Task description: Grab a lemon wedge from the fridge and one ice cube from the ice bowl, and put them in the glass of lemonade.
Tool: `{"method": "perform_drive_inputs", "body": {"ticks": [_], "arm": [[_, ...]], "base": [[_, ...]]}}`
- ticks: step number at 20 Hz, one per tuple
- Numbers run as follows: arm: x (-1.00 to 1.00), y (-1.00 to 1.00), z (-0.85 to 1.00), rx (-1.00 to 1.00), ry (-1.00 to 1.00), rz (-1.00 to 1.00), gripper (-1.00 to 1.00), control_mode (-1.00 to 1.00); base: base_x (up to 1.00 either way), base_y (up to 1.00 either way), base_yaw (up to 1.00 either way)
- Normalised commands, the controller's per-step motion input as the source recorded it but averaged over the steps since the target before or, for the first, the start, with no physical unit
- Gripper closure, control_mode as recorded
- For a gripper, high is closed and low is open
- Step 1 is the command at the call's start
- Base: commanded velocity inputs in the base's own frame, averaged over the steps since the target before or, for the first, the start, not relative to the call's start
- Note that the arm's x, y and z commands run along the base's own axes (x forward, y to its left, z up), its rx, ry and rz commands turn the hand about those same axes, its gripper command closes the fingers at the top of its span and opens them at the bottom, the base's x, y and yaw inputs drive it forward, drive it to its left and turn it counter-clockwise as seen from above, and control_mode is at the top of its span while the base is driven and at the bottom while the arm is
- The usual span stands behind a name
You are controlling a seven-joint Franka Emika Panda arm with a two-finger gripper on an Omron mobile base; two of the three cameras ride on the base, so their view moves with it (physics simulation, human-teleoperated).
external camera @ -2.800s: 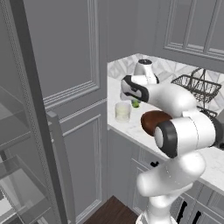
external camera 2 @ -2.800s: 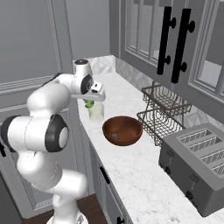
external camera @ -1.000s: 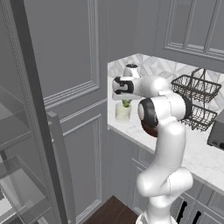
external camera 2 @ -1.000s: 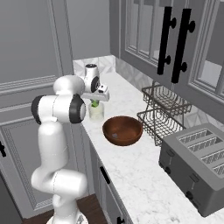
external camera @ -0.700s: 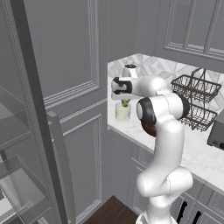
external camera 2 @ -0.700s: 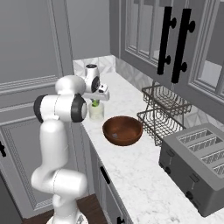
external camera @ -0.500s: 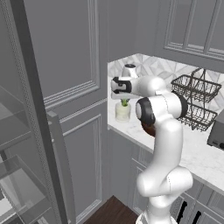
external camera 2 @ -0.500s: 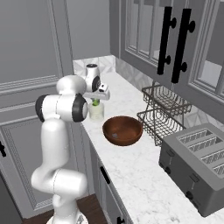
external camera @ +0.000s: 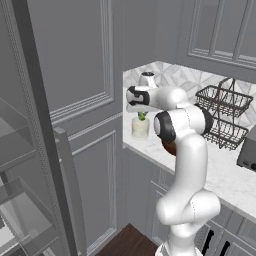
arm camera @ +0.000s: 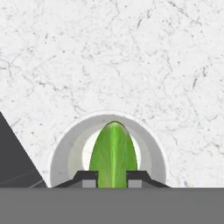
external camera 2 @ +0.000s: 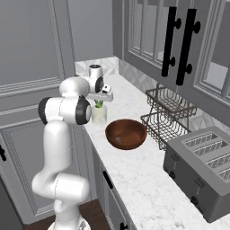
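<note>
Two fingertips of my gripper [arm camera: 112, 176] pinch the lemon wedge [arm camera: 113, 153] at its near end, jaws nearly closed on it, so the long green body hangs forward where the hand cam can line it up. Wedge sits directly over the mouth of the glass of lemonade [arm camera: 65, 148]; the rim rings it on both sides, so the drop should land inside, not on the marble counter [arm camera: 131, 52].

Left base cam: gripper [external camera: 141, 112] is just above the glass [external camera: 140, 128], a green speck between them. Can't tell if the wedge tip is below rim level or touching liquid.

Right base cam: same stack, gripper [external camera 2: 99, 99] over glass [external camera 2: 99, 115]. The glass stands near the counter's front edge, close to the tall panelled wall. Brown bowl [external camera 2: 126, 133] sits just beside the glass on the far side; presumably the ice bowl, contents not visible. Wire basket rack [external camera 2: 168, 114] and toaster [external camera 2: 202, 164] are further along, well apart from the work.

Fridge door [external camera: 30, 125] stands open at left of the left base cam, clear shelves showing.

Judgement: wedge step is at release point. Ice cube not yet fetched. Risk: off-centre release clips the rim, wedge bounces to the counter.
</note>
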Motion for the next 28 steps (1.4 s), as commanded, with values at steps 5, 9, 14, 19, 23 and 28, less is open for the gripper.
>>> {"method": "perform_drive_inputs", "body": {"ticks": [5,9,14,19,23,28], "arm": [[0.01,0.0,0.0,0.0,0.0,0.0,1.0,-1.0],[0.0,0.0,0.0,0.0,0.0,0.0,1.0,-1.0],[0.0,0.0,0.0,0.0,0.0,0.0,1.0,-1.0],[0.0,0.0,0.0,0.0,0.0,0.0,-1.0,-1.0],[0.0,0.0,0.0,0.0,0.0,0.0,-1.0,-1.0],[0.0,0.0,0.0,0.0,0.0,0.0,-1.0,-1.0]], "base": [[0.0,0.0,0.0],[0.0,0.0,0.0],[0.0,0.0,0.0],[0.0,0.0,0.0],[0.0,0.0,0.0],[0.0,0.0,0.0]]}}
